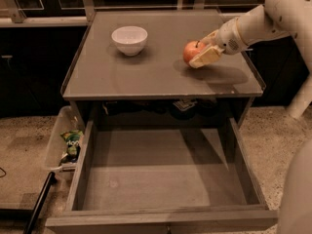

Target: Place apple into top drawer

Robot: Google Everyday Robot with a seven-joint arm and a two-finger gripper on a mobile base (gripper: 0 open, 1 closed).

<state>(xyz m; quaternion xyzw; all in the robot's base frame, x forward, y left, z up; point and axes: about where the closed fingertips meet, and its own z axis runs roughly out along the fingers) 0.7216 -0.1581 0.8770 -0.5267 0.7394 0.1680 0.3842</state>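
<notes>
The apple (191, 50) sits toward the right edge of the desk (146, 79), somewhat nearer the far edge than the front one, with the claw (199, 51) closed on it from the right; one beige finger lies along the fruit's near side and the other shows at its far side, so the grip looks like a side pinch across the middle. Whether the fruit rests on the surface or has just cleared it cannot be told.

The step in hand appears to be the lift and carry. To do it well, raise the apple straight up before travelling, since a round, smooth fruit can roll out of a two-finger pinch if dragged; then bring it forward past the desk's front edge and lower it over the top drawer (161, 182), which stands pulled fully out below that edge, its flat grey bottom bare. Release low and near the middle, so the fruit does not roll hard against a wall.

The arm (253, 23) comes in from the upper right, its white forearm slanting down and leftward across the desk's right edge; the wrist hangs just inside that edge, pointing left. The white bowl (129, 39) stands well apart, near the far edge.
</notes>
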